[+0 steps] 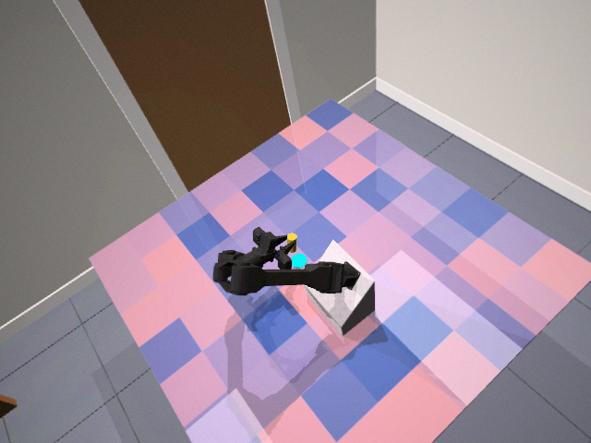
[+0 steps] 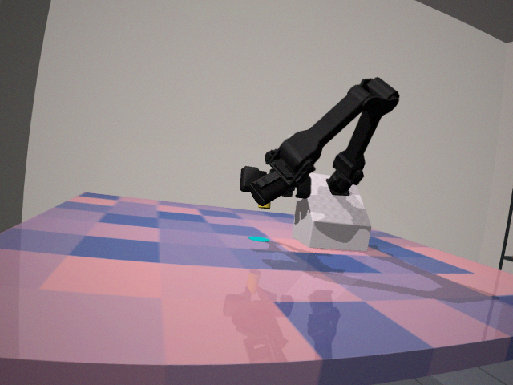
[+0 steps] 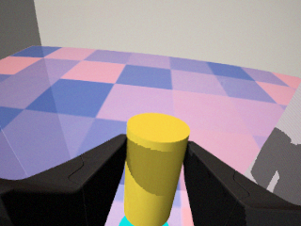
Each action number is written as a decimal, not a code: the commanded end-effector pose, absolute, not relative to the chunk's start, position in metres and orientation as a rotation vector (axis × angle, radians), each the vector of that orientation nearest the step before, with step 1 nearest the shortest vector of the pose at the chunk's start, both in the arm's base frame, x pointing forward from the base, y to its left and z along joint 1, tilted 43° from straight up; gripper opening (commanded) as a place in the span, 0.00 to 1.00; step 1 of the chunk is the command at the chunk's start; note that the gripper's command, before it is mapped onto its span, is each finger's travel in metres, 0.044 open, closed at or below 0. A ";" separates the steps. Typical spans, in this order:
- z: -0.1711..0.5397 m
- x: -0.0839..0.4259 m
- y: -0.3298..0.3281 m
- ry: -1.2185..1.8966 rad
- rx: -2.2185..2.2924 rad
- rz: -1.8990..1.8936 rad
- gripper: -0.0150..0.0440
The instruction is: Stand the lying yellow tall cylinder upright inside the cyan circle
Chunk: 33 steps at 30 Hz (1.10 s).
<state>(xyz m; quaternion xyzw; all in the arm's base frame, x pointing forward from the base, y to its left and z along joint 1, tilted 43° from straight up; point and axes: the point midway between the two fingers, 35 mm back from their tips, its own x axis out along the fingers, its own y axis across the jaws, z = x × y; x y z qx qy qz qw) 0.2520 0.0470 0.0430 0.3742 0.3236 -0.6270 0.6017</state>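
The yellow tall cylinder (image 1: 291, 236) (image 2: 264, 205) (image 3: 152, 174) is held in the air, close to upright with perhaps a slight tilt. My gripper (image 1: 290, 242) (image 3: 156, 145) is shut on it, one finger on each side near its upper part in the wrist view. In the exterior view the gripper body hides most of the cylinder, and its lower end shows above the table. The cyan circle (image 1: 299, 260) (image 2: 259, 239) (image 3: 124, 222) lies flat on the table below; in the wrist view the cylinder's lower end covers part of it.
The arm's white wedge-shaped base block (image 1: 343, 309) (image 2: 339, 236) stands close beside the circle, at the right edge of the wrist view. The checkered table (image 1: 333, 410) (image 2: 94, 331) carries reflections and the arm's shadow. The arm's links pass over the area between base and circle.
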 end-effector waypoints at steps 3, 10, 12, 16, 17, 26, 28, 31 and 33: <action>0.023 0.254 0.066 0.756 0.869 -1.453 0.43; 0.000 0.255 0.088 0.753 0.867 -1.458 0.43; -0.005 0.255 0.092 0.750 0.866 -1.459 0.43; -0.008 0.255 0.094 0.749 0.865 -1.461 0.43; -0.010 0.255 0.095 0.749 0.864 -1.460 0.43; -0.026 0.256 0.098 0.754 0.856 -1.457 0.43; -0.026 0.256 0.098 0.754 0.856 -1.457 0.43; -0.026 0.256 0.098 0.754 0.856 -1.457 0.43; -0.026 0.256 0.098 0.754 0.856 -1.457 0.48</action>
